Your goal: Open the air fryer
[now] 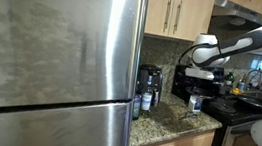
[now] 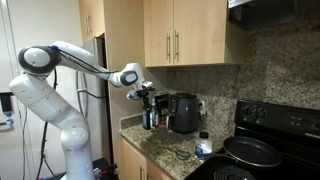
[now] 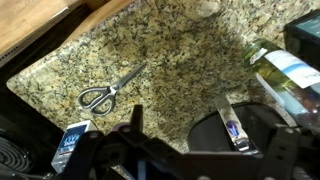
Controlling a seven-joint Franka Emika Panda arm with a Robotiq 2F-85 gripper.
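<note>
- A white Franka arm [image 2: 80, 55] reaches across a home kitchen from its base beside the stainless-steel fridge [image 1: 52, 63], its wrist bent downward over the granite counter [image 2: 165, 150].
- The gripper [image 2: 143, 95] hangs in the air above a cluster of bottles [image 2: 151, 117] at the fridge end of the counter. It touches none of them.
- In the wrist view its dark fingers [image 3: 135, 118] stand spread apart at the bottom of the picture, with countertop and part of the air fryer showing between them.
- The air fryer [image 2: 184, 113], tall, rounded and glossy black, stands upright against the stone backsplash, just beside the bottles on the stove side. It sits under the wooden wall cabinets [image 2: 185, 35].
- The gripper is beside and slightly above the air fryer and is clear of it. Its front looks closed in this exterior view.
- A pair of scissors [image 3: 110, 88] with dark handles lies flat on the granite in the wrist view, well apart from the fingers. The neck and label of a clear bottle [image 3: 285, 65] enter at the right edge.
- Farther along the counter a small black-capped white bottle [image 2: 203, 147] stands near the black stove [image 2: 275, 125], where a dark frying pan [image 2: 250, 151] rests on the cooktop.
</note>
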